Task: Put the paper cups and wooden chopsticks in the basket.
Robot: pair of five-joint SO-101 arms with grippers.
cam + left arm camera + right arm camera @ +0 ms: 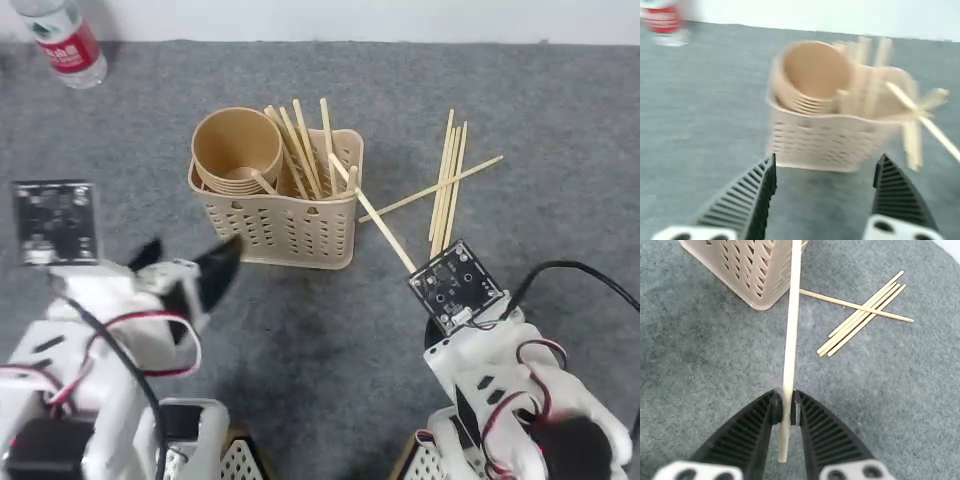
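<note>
**One chopstick gripped at the basket rim, five loose on the desk**

Your right end effector (785, 402) is clenched on a single wooden chopstick (791, 330), held close to its near end. The stick slants up past the right corner of the basket (290, 235), and its far end crosses the rim.

Your left end effector (827, 162) is released, jaws partly open. It faces the basket's near wall from just in front and does not touch it.

Edges and room:
- The basket stands mid-desk, well short of the white wall (400, 15) along the far edge.
- A bottle (65, 42) lies at the far left corner, well apart from the basket.
- The loose chopsticks (445, 190) lie to the basket's right, near it but apart.

Counts:
- One basket.
- One nested stack of paper cups (237, 150) in its left half. Several rims show, but they are too blurred to number.
- A handful of standing chopsticks (300, 150) in its right half.
- Five loose: four side by side and one laid across them.

Surface: a grey felt-like cover (560, 120) over the desk.
</note>
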